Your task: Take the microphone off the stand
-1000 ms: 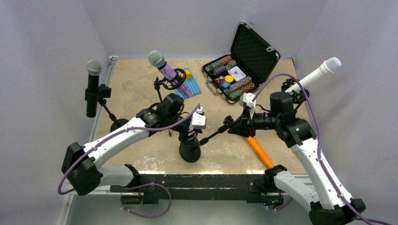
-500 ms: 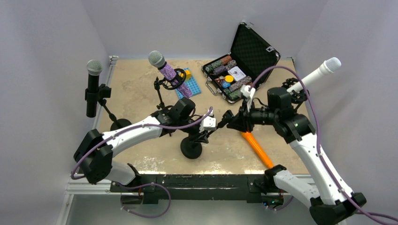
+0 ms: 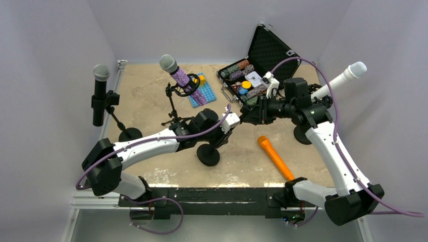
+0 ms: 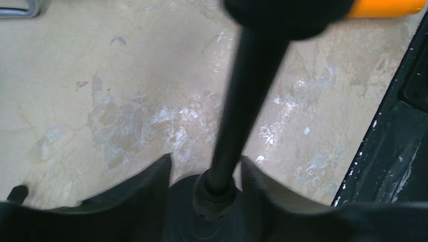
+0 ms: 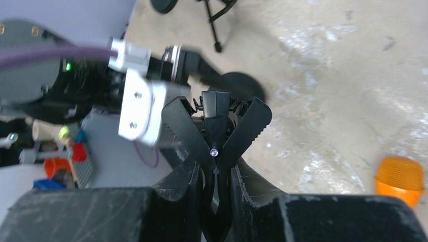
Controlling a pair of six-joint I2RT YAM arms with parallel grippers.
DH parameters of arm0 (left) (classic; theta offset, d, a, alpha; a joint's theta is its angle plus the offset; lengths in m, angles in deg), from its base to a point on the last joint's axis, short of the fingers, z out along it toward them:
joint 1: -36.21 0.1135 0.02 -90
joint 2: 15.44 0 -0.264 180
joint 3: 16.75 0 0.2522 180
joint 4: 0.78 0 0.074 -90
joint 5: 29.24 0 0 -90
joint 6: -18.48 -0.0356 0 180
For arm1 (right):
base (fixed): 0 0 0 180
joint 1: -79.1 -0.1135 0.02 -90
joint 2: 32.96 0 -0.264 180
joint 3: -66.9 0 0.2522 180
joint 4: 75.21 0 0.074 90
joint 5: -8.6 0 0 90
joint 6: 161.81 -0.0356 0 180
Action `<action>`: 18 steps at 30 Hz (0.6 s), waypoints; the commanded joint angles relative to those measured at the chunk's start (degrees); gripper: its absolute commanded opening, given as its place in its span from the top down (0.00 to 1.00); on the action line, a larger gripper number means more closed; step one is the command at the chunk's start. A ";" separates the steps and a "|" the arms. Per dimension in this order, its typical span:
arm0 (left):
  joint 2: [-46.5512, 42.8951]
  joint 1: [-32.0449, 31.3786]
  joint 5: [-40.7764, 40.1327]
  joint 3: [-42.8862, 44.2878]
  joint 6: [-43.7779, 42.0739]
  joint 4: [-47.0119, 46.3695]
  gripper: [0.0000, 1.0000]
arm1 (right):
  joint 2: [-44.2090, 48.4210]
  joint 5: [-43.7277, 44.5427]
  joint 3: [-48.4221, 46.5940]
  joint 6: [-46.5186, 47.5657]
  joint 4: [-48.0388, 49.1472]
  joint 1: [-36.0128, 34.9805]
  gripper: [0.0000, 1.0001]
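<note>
The orange microphone (image 3: pixel 275 157) lies flat on the table, apart from the stand; its head shows in the right wrist view (image 5: pixel 398 179) and its body at the top of the left wrist view (image 4: pixel 383 6). The black stand has a round base (image 3: pixel 208 155) and a pole (image 4: pixel 237 111) slanting up to a spring clip (image 5: pixel 218 113). My right gripper (image 5: pixel 218 171) is shut on the clip's handles, so the clip's toothed arms stand spread and empty. My left gripper (image 4: pixel 204 161) straddles the pole just above the base, open, with a gap on each side.
A black microphone (image 3: pixel 100 93) stands on a stand at the left edge. A purple one (image 3: pixel 179 76) sits on a tripod at the back. A white one (image 3: pixel 343 78) is at the right. An open case (image 3: pixel 275 50) holds poker chips. A blue grid mat (image 3: pixel 203 91) lies nearby.
My right gripper has moved away from me with the clip, uncovering the orange microphone. My left arm has reached right to the stand's pole, and the base has shifted a little.
</note>
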 commanded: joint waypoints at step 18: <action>-1.48 10.30 51.13 7.68 -34.54 24.38 0.26 | 9.37 -17.34 4.76 58.72 -10.82 -0.10 1.00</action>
